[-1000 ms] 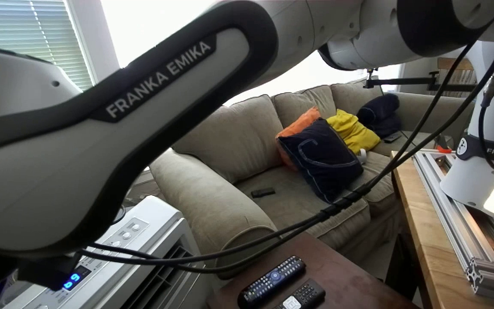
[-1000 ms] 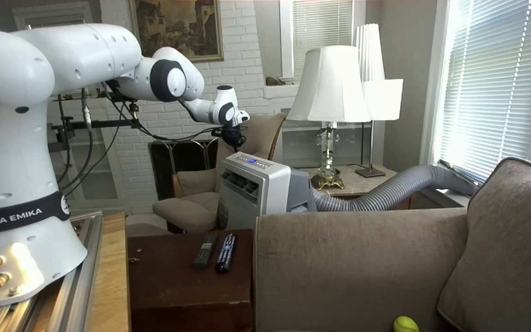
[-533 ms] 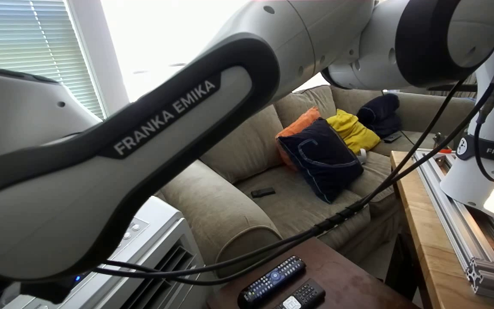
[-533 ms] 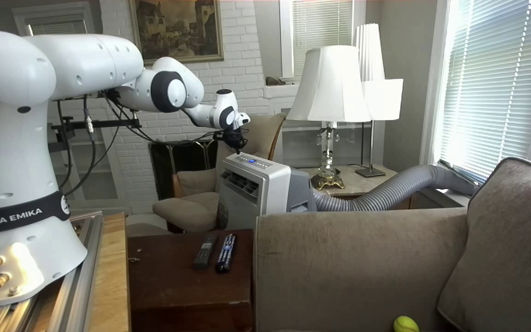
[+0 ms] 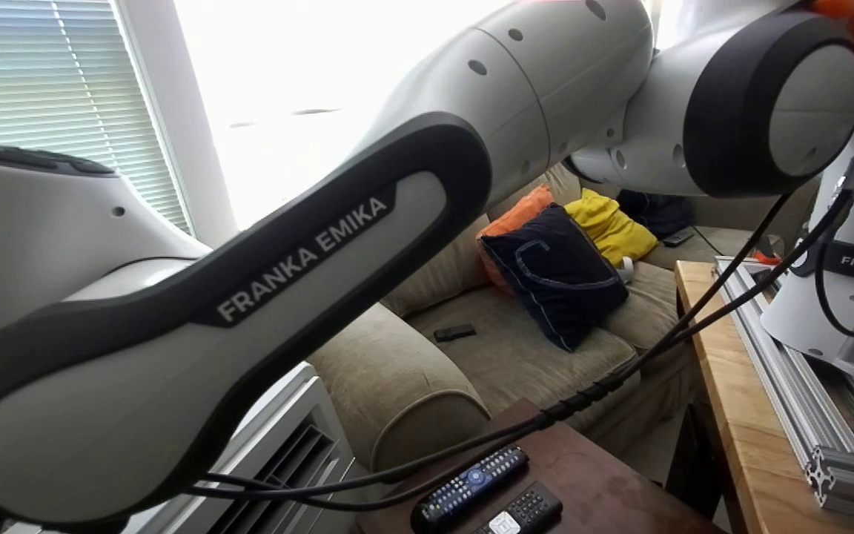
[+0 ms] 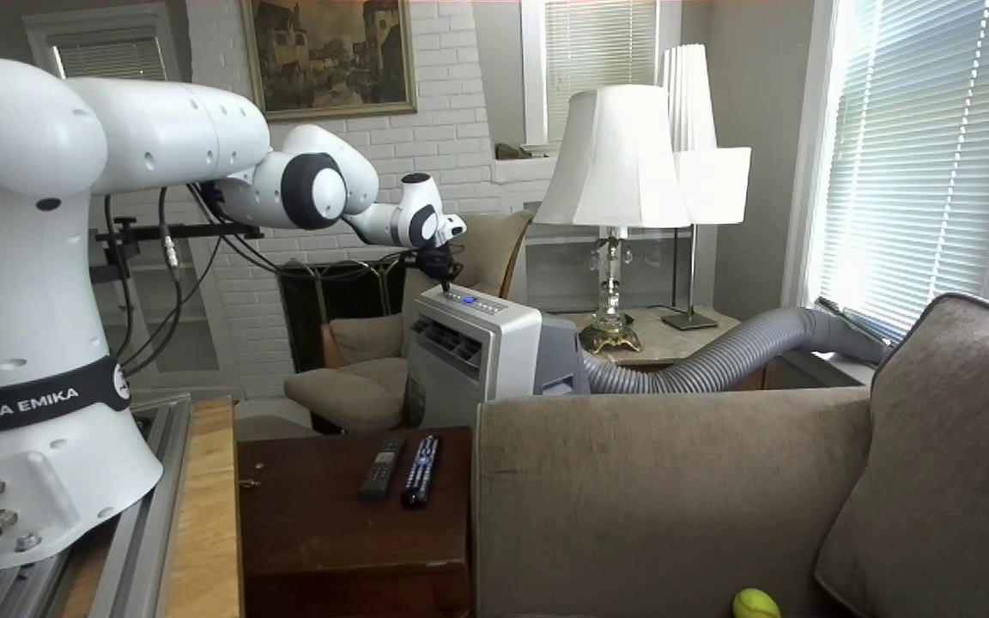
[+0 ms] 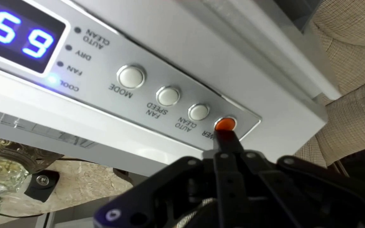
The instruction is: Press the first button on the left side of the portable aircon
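The portable aircon, a white-grey box, shows in both exterior views (image 5: 290,393) (image 6: 512,343) and from above in the wrist view (image 7: 201,53). Its blue display (image 7: 21,34) is lit with two digits. Along its panel are white buttons marked MODE (image 7: 131,77), FAN SPEED (image 7: 168,96) and AUTO CLEAN (image 7: 198,112). An orange power button (image 7: 226,123) sits at the panel's end. My gripper (image 7: 228,134) is shut and empty, its tips overlapping the orange button's lower edge. I cannot tell if they press it. In an exterior view the gripper (image 6: 445,286) is at the panel's left end.
A beige sofa (image 6: 666,481) stands beside the aircon. A brown side table (image 6: 348,532) holds two remotes (image 6: 421,472). A grey hose (image 6: 700,356) runs from the aircon to the window. A lamp (image 6: 610,172) stands behind. Arm cables (image 5: 583,400) hang over the table.
The arm has lowered in both exterior views. The gripper has come down to the aircon's top panel. The arm now hides the display in an exterior view where it showed before.
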Available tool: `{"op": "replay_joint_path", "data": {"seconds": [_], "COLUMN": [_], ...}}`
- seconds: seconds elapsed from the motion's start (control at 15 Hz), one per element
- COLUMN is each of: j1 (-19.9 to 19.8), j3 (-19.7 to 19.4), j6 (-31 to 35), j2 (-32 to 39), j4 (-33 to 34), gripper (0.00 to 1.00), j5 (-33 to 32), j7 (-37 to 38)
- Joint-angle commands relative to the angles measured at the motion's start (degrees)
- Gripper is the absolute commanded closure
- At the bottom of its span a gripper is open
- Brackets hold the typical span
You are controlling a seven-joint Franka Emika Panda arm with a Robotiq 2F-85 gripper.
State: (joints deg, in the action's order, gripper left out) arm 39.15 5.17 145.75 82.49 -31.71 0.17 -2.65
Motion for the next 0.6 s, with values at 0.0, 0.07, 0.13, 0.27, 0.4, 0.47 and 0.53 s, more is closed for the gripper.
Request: {"op": "replay_joint_path", "data": {"seconds": [0.0, 0.07, 0.13, 0.27, 0.4, 0.47, 0.53], "j1": [1.1, 1.2, 1.4, 1.6, 1.9, 2.2, 2.3], "j3": [-1.4, -1.8, -2.2, -3.5, -5.3, -5.6, -4.9], "j6": [-2.4, -2.7, -3.1, -3.5, -0.8, -1.4, -2.6], "j2": [4.8, 5.2, 5.7, 5.8, 2.6, 2.6, 2.6], "j4": [7.2, 8.0, 8.5, 8.0, 1.5, 2.1, 4.0], "gripper": [1.0, 1.0, 1.0, 1.0, 1.0, 1.0, 1.0], "j5": [-2.1, -2.2, -2.3, -2.9, -2.2, -1.7, -0.6], "j7": [2.3, 2.3, 2.3, 2.0, 1.4, 1.7, 2.3]}}
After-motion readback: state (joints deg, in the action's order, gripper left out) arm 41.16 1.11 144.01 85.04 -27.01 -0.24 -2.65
